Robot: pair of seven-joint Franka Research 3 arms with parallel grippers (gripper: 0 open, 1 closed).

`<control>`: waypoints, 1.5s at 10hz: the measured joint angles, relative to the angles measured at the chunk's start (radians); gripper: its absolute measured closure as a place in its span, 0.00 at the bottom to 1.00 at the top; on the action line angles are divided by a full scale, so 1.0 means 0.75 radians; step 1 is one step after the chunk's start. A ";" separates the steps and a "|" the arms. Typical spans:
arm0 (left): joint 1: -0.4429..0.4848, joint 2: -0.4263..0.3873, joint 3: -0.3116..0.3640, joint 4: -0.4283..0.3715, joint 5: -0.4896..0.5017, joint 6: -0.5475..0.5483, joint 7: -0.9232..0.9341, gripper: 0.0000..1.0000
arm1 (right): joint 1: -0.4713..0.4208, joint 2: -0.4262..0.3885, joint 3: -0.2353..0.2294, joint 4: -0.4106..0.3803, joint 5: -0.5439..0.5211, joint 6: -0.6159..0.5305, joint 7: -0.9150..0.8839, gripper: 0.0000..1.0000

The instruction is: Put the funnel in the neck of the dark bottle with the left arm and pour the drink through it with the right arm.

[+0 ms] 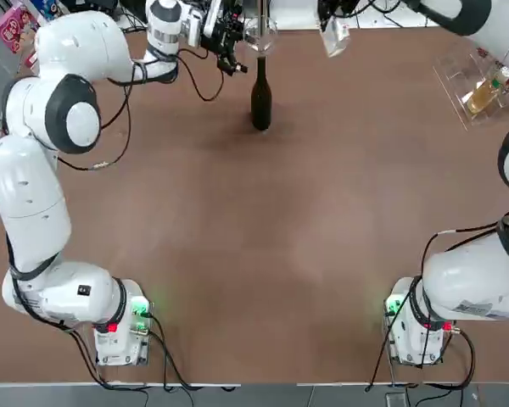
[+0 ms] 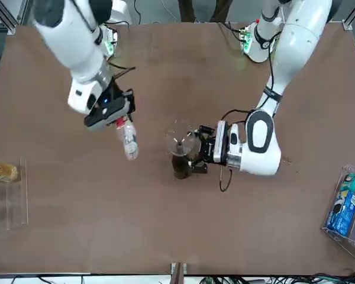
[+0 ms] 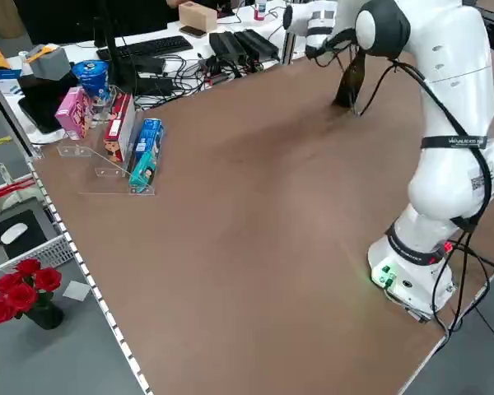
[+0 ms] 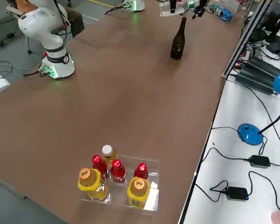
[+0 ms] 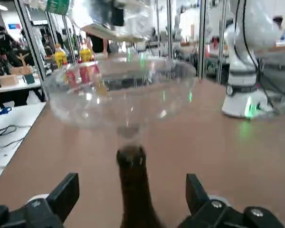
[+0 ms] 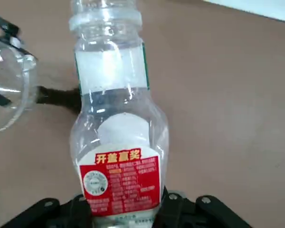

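Note:
The dark bottle [image 1: 260,102] stands upright at the far middle of the table. The clear funnel [image 1: 260,34] sits in its neck. My left gripper [image 1: 240,38] is open, with a finger [image 5: 61,195] on each side of the bottle neck [image 5: 132,185] just under the funnel [image 5: 121,92], touching neither. My right gripper [image 2: 109,112] is shut on the base of the drink [image 2: 128,140], a small clear bottle with an uncapped mouth. It holds the drink tilted, beside and slightly above the funnel [image 2: 180,141]. In the right wrist view the drink [image 6: 116,142] points past the funnel rim [image 6: 7,95].
A clear tray [image 1: 483,89] with a yellow-liquid bottle sits at the far right; the right side view shows red and yellow bottles [image 4: 116,177] in it. Snack boxes [image 3: 140,156] stand in holders along the left edge. Cables and desks lie beyond the far edge.

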 joint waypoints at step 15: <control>0.410 -0.444 0.109 0.196 1.227 -0.469 -1.934 0.01 | -0.027 -0.006 -1.038 -0.520 1.184 0.009 -2.610 0.58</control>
